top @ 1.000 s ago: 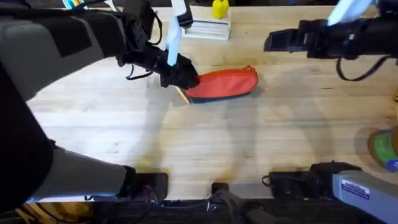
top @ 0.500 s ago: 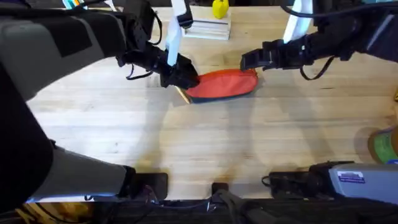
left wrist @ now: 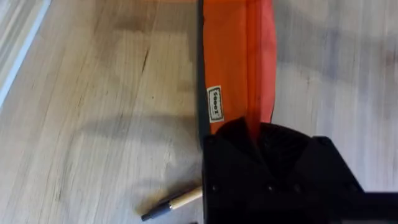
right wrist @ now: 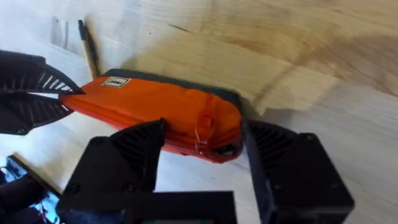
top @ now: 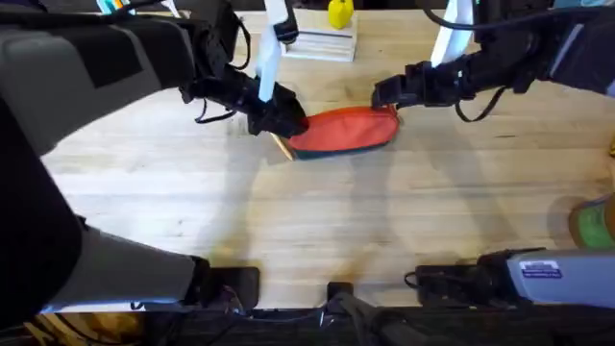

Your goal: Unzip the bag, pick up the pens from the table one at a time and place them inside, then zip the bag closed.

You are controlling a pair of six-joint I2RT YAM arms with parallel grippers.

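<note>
The left tool sits on the left end of the bag and is closed on the fabric there; the left wrist view shows the orange cloth running straight into the black fingers. I think it holds this end as an anchor, so the bag cannot slide when the zipper is pulled from the other side. A pen lies on the desk just beside this end, partly under the tool. In the left wrist view the pen shows its dark tip pointing away from the bag.

The bag stands upright near the middle of the desk, its long side going left to right, orange on top with a dark edge below. It looks closed along its length.

The right tool is at the right end of the bag. In the right wrist view the right tool is wide, one finger on each side of the end, and the small orange zipper pull is between them, not yet pinched. I judge the unzipping step is only starting: the next move needs the fingers to close exactly on this small pull, and catching only cloth is the risk.
</note>
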